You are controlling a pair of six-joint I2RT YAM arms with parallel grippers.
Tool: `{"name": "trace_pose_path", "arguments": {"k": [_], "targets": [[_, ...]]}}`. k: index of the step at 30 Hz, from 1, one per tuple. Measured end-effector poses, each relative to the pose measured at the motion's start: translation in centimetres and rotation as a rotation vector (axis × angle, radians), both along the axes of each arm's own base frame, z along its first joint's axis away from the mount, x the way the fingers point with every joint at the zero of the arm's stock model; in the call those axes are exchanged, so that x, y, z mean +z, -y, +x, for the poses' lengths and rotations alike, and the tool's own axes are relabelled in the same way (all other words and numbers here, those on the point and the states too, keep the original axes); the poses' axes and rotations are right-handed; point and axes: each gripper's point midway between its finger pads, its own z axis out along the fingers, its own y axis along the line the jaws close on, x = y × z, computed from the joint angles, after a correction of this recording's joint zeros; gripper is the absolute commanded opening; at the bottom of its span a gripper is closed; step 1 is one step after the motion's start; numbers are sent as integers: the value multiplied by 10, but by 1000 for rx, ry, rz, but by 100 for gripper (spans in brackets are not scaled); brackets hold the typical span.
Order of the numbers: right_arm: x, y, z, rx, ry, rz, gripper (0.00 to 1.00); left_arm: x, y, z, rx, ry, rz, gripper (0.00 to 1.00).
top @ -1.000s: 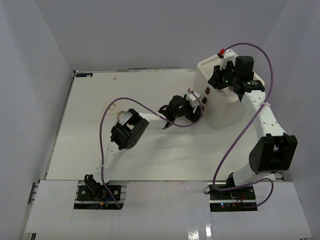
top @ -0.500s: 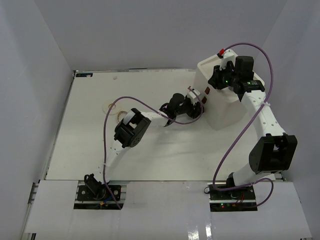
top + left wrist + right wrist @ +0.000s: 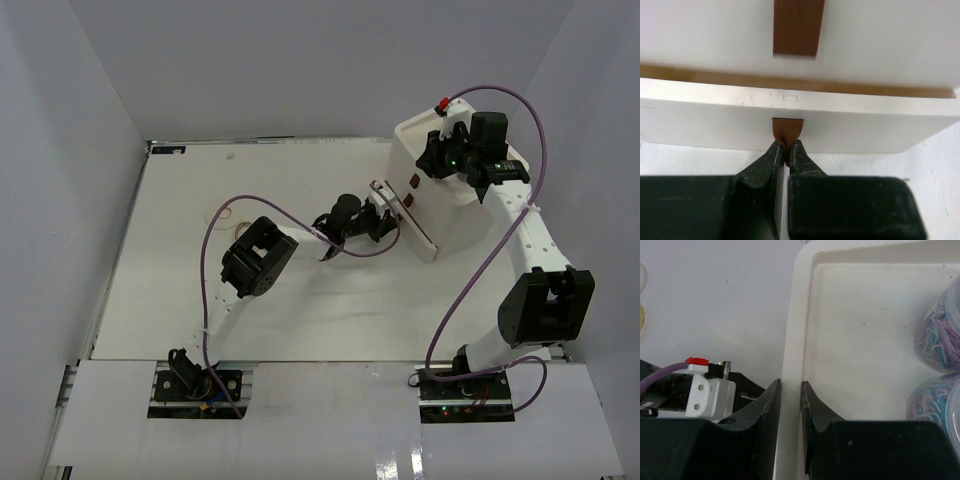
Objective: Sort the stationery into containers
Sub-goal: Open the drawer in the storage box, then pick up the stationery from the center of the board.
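Observation:
The white box of drawers [image 3: 450, 215] stands at the table's right. My left gripper [image 3: 388, 212] [image 3: 787, 147] is shut on the small brown handle [image 3: 788, 130] of the lowest drawer [image 3: 415, 228], which stands partly pulled out to the left. A second brown handle [image 3: 797, 27] shows on the drawer above. My right gripper [image 3: 437, 160] [image 3: 790, 387] is shut on the left rim [image 3: 792, 325] of the box's tray top. Two round jars [image 3: 941, 330] of pastel clips sit in the tray at the right. A faint ring [image 3: 222, 212] lies on the table at the left.
Grey walls enclose the white table [image 3: 300, 300] at the back and both sides. My left arm's elbow [image 3: 258, 262] and its purple cable arch over the table's middle. My left wrist [image 3: 705, 392] shows below the box's rim in the right wrist view.
My left gripper has shut on the lowest drawer's handle and drawn the drawer out to the left. My right gripper has stayed on the tray rim.

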Motion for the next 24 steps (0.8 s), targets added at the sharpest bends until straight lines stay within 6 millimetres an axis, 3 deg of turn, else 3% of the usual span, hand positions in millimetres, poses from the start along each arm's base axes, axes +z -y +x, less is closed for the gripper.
{"name": "trace_pose_path", "arguments": {"k": [6, 12, 13, 15, 17, 18, 24], "targets": [[0, 0, 0, 3, -1, 4, 19, 2, -46, -26, 52, -1, 60, 0], [0, 1, 0, 7, -3, 10, 19, 3, -92, -58, 108, -19, 123, 11], [0, 1, 0, 8, -3, 11, 20, 3, -100, -63, 120, -23, 130, 16], [0, -1, -2, 20, -7, 20, 23, 12, -110, -68, 139, -9, 123, 41], [0, -3, -3, 28, -10, 22, 29, 19, -118, -73, 160, -8, 125, 52], [0, -3, -3, 28, -10, 23, 32, 21, -122, -75, 167, -17, 128, 63], [2, -7, -3, 46, 0, 28, 63, 32, -144, -74, 289, -95, 160, 88]]}}
